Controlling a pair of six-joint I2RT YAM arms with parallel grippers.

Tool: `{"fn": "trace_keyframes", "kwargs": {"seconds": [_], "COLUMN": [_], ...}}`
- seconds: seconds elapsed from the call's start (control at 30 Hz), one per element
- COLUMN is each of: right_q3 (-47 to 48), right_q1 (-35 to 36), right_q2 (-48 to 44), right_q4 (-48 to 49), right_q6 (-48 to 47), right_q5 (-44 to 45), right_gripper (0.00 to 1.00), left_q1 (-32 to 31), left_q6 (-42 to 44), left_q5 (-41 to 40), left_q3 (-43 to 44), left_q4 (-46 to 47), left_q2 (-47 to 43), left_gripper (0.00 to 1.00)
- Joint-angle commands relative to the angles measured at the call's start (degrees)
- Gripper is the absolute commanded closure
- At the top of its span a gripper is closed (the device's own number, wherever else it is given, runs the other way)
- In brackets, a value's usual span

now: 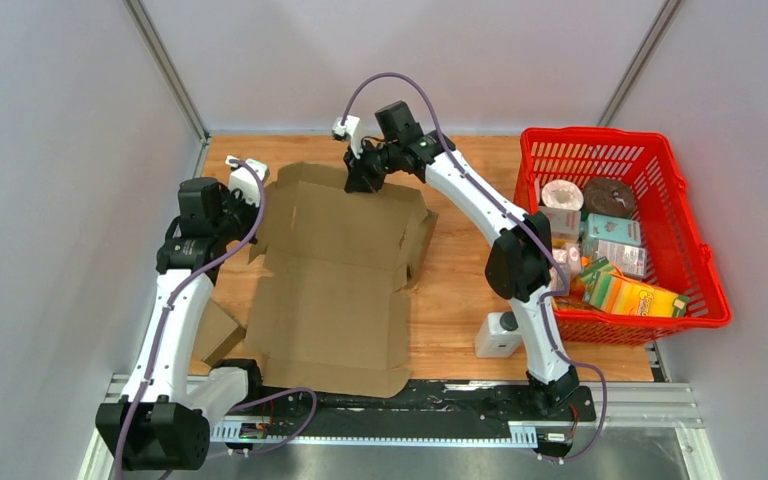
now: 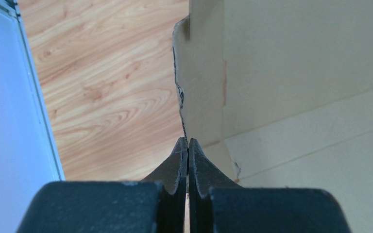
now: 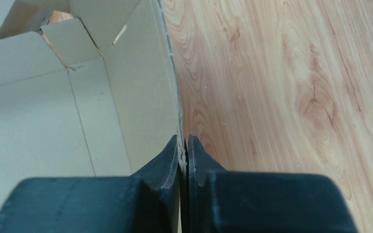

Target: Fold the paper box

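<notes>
The left gripper is pinched fully together on a thin upright edge of the paper box; the cardboard rises straight out from between its fingertips, with the box's pale inner wall and floor panels to one side and bare bench to the other. The right gripper is likewise closed down on cardboard, its two fingers nipping the rim of a raised side wall; in its wrist view the box's interior lies to the left of that wall and wood grain to the right.

From above, the box lies opened out and mostly flat on the left and middle of the bench, between the two arms; the left gripper holds it at the far left corner and the right gripper at the far edge; its near flaps reach the bench's near edge.

A red basket full of packaged goods sits at the right side, well apart from the box; a small white block stands beside the right arm's base, between box and basket.
</notes>
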Motion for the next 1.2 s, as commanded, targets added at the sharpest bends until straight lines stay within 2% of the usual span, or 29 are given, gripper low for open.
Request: {"fn": "trace_keyframes", "kwargs": {"seconds": [0.0,0.07,0.1,0.13,0.2,0.23,0.27,0.3,0.37,0.4,0.47,0.5,0.53,0.6,0.63,0.7,0.77,0.9,1.0,1.1,1.17], "right_q3": [1.1,0.8,-0.8,-1.9,-6.2,-7.8,-9.5,-11.1,-14.3,-15.0,-15.3,-15.6,-16.0,-16.5,-16.6,-16.9,-16.8,-16.6,-16.7,-16.5,-16.6], "right_q1": [-0.4,-0.4,-0.4,-0.5,-0.2,0.0,0.2,0.4,1.4,1.6,2.1,2.2,2.2,2.2,2.2,2.2,2.2,2.2,2.2,2.2,2.2], "right_q2": [-6.2,-7.6,-8.5,-10.2,-12.4,-14.4,-15.4,-16.3,-18.6,-19.0,-19.7,-19.9,-20.1,-20.5,-20.6,-21.0,-21.1,-21.2,-21.2,-20.7,-20.9], "right_q4": [1.5,-1.1,-1.8,-3.3,-4.0,-4.1,-3.7,-2.3,-1.5,-1.6,-2.2,-2.1,-2.1,-2.2,-2.3,-2.1,-1.9,-2.0,-1.6,-1.7,-1.7], "right_q6": [4.4,5.0,5.3,5.4,5.9,6.4,6.5,7.1,6.7,6.5,5.8,5.7,5.7,5.5,5.5,5.7,5.8,5.7,5.7,6.0,6.4], "right_q5": [-2.3,2.9,4.2,4.5,5.3,5.7,6.2,7.2,10.0,10.2,10.2,10.0,10.1,10.2,10.3,10.4,10.7,11.1,11.6,10.8,9.4], "right_gripper": [0.96,1.0,1.0,1.0,1.0,1.0,1.0,1.0,1.0,1.0,1.0,1.0,1.0,1.0,1.0,1.0,1.0,1.0,1.0,1.0,1.0], "left_q1": [-0.1,-0.2,-0.1,-0.2,-0.2,-0.1,-0.2,-0.1,-0.2,-3.7,-7.5,-9.3,-11.5,-12.2,-13.2,-14.3,-16.0,-20.1,-23.9,-26.9,-27.2], "left_q6": [-2.9,-5.9,-10.6,-12.7,-19.2,-21.7,-24.8,-32.0,-38.0,-41.1,-39.0,-35.3,-34.2,-33.7,-33.1,-32.7,-33.2,-32.4,-34.2,-38.5,-39.9], "left_q5": [-0.2,-2.2,-5.3,-5.8,-2.3,-0.5,0.7,1.1,3.2,3.1,-0.8,-3.3,-5.3,-9.9,-11.7,-17.8,-19.0,-23.4,-19.0,-15.6,-14.1], "left_q3": [0.3,0.0,0.5,1.7,2.7,3.4,3.6,4.1,5.7,6.6,12.0,14.8,20.1,24.2,26.4,27.2,28.5,24.8,21.8,16.3,15.3], "left_q4": [9.6,9.4,8.7,7.8,7.1,8.0,10.8,12.2,17.7,19.3,18.1,15.9,14.1,10.7,10.2,9.4,6.9,8.5,9.4,15.6,18.5], "left_q2": [1.1,1.2,0.8,0.3,-2.5,-3.5,-4.7,-5.0,-3.3,-2.1,4.1,6.8,12.0,16.5,19.7,21.9,24.1,24.3,22.8,20.3,21.7], "left_gripper": [1.0,0.9,0.83,0.71,0.6,0.42,0.42,0.42,0.42,0.43,0.47,0.56,0.6,0.71,0.73,0.81,0.86,0.87,0.9,0.91,0.9]}}
